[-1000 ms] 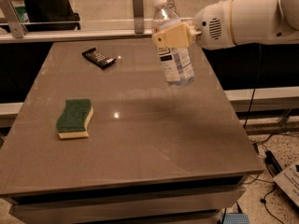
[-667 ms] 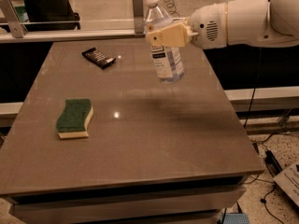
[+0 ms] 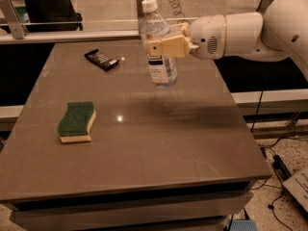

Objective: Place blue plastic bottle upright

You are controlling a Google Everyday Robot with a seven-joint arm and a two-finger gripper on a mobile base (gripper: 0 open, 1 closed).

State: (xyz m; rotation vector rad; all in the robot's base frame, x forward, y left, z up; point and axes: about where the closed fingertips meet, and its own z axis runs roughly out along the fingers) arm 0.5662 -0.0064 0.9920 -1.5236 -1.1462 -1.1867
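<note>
In the camera view, the gripper is reaching in from the 3 o'clock side of the picture on the end of a white arm. It is sitting over the far part of the grey table, toward 12 o'clock from the table's middle. Its tan fingers are clamping the blue plastic bottle around the upper body, just under the shoulder, one finger crossing in front of the label and the other showing behind.

The bottle is standing nearly upright, leaning slightly so that its white cap is pointing toward 11 o'clock. Its base is sitting low over the tabletop, though I cannot tell whether it is touching the surface. A soft shadow is lying on the table toward 5 o'clock from the base.

A green sponge with a pale underside is lying flat toward 9 o'clock from the table's middle, well apart from the bottle. A dark packet is lying near the far edge, toward 9 o'clock from the bottle, and is not touching it.
</note>
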